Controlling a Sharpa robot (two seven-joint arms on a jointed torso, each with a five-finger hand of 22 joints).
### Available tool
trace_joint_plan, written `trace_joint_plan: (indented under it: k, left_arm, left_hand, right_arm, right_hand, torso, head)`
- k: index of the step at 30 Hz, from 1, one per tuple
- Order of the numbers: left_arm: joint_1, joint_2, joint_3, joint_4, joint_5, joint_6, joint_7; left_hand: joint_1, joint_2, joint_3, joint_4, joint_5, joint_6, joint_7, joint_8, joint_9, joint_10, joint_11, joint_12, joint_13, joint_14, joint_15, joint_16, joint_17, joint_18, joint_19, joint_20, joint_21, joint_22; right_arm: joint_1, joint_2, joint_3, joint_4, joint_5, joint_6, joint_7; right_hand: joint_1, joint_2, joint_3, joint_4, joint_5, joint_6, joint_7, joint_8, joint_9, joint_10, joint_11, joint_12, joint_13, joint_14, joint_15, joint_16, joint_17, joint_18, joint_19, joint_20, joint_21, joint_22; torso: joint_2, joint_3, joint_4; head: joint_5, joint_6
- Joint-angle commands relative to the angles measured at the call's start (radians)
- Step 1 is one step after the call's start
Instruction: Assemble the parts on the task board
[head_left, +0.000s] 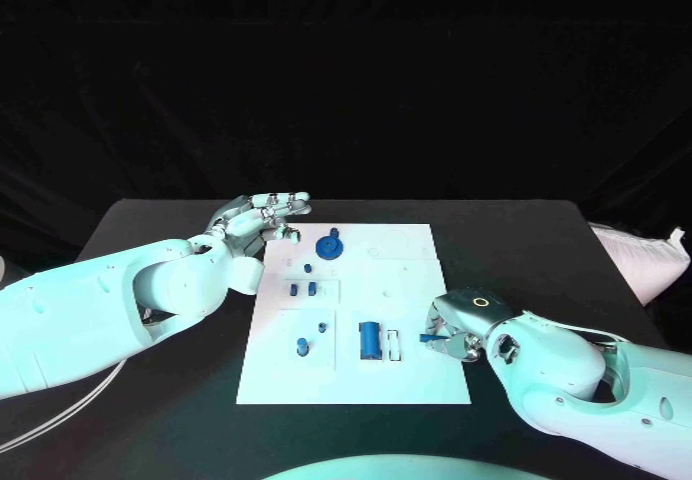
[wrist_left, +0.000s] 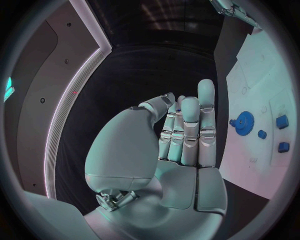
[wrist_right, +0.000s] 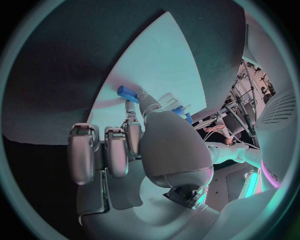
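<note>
Meanwhile the right hand (head_left: 459, 336) seemingly pinches a small blue part (head_left: 428, 338) at the task board (head_left: 411, 385) edge; the left hand (head_left: 260, 218) hovers, fingers straight, holding nothing.

Dim scene, black backdrop; wrist views fisheye-bent, dark-framed; head view sharp.

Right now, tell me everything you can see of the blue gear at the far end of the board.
The blue gear is a small round toothed disc, plastic by its look, lying flat on the far part of the white task board with a small blue knob jutting from its rim. Nothing touches it. The left robot hand hovers beside it over the board's far left corner, fingers straight and holding nothing.
</note>
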Motion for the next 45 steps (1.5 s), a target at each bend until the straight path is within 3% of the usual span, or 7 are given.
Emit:
trace_joint_plan:
  k: [1,5,9,16,22,33,45]
  left_arm:
    - [0.0,0.002,0.001,0.002,0.002,0.017,0.003]
    - [0.0,0.002,0.001,0.002,0.002,0.017,0.003]
    - [0.0,0.002,0.001,0.002,0.002,0.017,0.003]
    - [0.0,0.003,0.001,0.003,0.001,0.017,0.004]
    - [0.0,0.003,0.001,0.005,0.001,0.017,0.005]
    - [0.0,0.004,0.001,0.011,0.001,0.019,0.004]
    - [0.0,0.003,0.001,0.014,0.001,0.021,0.002]
  left_hand:
    - [-0.002,0.01,0.0,-0.003,0.004,-0.003,0.004,0.005,-0.001,-0.007,-0.001,0.003,0.002,-0.008,0.0,-0.006,-0.001,0.019,-0.009,0.001,-0.005,-0.001]
    - [-0.002,0.01,0.0,-0.003,0.004,-0.003,0.004,0.005,-0.001,-0.007,-0.001,0.003,0.002,-0.008,0.0,-0.006,-0.001,0.019,-0.009,0.001,-0.005,-0.001]
    - [0.0,0.011,0.0,-0.004,0.004,-0.004,0.004,0.005,-0.001,-0.007,-0.001,0.004,0.002,-0.008,0.0,-0.006,-0.002,0.019,-0.009,0.001,-0.006,-0.001]
    - [0.001,0.011,0.0,-0.005,0.005,-0.004,0.004,0.005,-0.001,-0.008,-0.001,0.004,0.002,-0.009,0.0,-0.006,-0.003,0.019,-0.009,0.001,-0.006,-0.001]
    - [0.001,0.011,0.0,-0.005,0.005,-0.004,0.004,0.005,-0.001,-0.008,-0.001,0.004,0.002,-0.009,0.0,-0.006,-0.003,0.019,-0.009,0.001,-0.006,-0.001]
    - [0.001,0.011,0.0,-0.005,0.005,-0.004,0.004,0.005,-0.001,-0.008,-0.001,0.004,0.002,-0.009,0.0,-0.006,-0.003,0.019,-0.009,0.001,-0.006,-0.001]
    - [0.001,0.011,0.0,-0.005,0.005,-0.004,0.004,0.005,-0.001,-0.008,-0.001,0.004,0.002,-0.009,0.0,-0.006,-0.003,0.019,-0.009,0.001,-0.006,-0.001]
  right_arm:
    - [-0.012,-0.005,-0.01,-0.009,0.087,-0.062,-0.028]
    - [-0.011,-0.01,-0.008,0.003,0.129,-0.119,-0.028]
    - [-0.01,-0.014,-0.006,0.011,0.16,-0.168,-0.027]
    - [-0.008,-0.015,-0.004,0.026,0.24,-0.265,-0.021]
    - [-0.007,-0.006,-0.003,0.034,0.288,-0.291,-0.023]
    - [-0.005,0.041,-0.003,0.014,0.388,-0.26,-0.026]
    - [-0.006,0.076,-0.004,-0.011,0.455,-0.214,-0.029]
  right_hand:
    - [0.002,0.02,0.09,-0.032,0.052,0.004,0.002,0.002,0.007,0.014,-0.004,-0.011,-0.088,0.093,-0.003,0.005,0.204,-0.018,0.045,-0.002,0.004,0.121]
    - [-0.043,-0.012,0.158,-0.036,0.05,0.007,-0.001,0.001,0.012,0.018,-0.007,-0.009,-0.085,0.093,-0.004,0.007,0.207,-0.018,0.046,-0.002,0.006,0.124]
    - [-0.082,-0.031,0.176,-0.025,0.03,0.012,-0.004,0.002,0.015,0.023,-0.008,-0.002,-0.081,0.094,-0.004,0.009,0.211,-0.019,0.047,-0.002,0.007,0.127]
    - [-0.191,-0.074,0.136,0.045,-0.049,0.025,-0.006,0.001,0.016,0.035,-0.009,0.023,-0.066,0.097,-0.005,0.015,0.221,-0.021,0.052,-0.002,0.014,0.136]
    - [-0.203,-0.082,0.125,0.056,-0.05,0.032,-0.008,0.001,0.017,0.04,-0.011,0.038,-0.057,0.097,-0.006,0.017,0.225,-0.022,0.054,-0.004,0.018,0.141]
    - [-0.224,-0.082,0.089,0.084,0.012,0.054,-0.017,0.007,0.023,0.054,-0.018,0.085,-0.031,0.098,-0.013,0.018,0.226,-0.023,0.056,-0.009,0.021,0.145]
    - [-0.216,-0.071,0.081,0.085,0.041,0.064,-0.023,0.01,0.03,0.058,-0.023,0.096,-0.023,0.097,-0.017,0.016,0.223,-0.023,0.056,-0.013,0.02,0.144]
  torso:
    - [0.0,-0.0001,-0.0003]
    - [0.0,-0.0008,-0.0007]
    - [0.001,-0.0004,-0.0006]
    - [0.0,-0.0006,0.0004]
    - [0.001,-0.0009,0.0004]
    - [0.0,-0.0009,0.0002]
    - [0.001,0.0,-0.0009]
  head:
    - [0.001,-0.001]
    - [0.001,0.0]
    - [0.002,0.0]
    - [0.001,-0.001]
    - [0.002,-0.003]
    - [0.001,-0.005]
    - [0.002,-0.007]
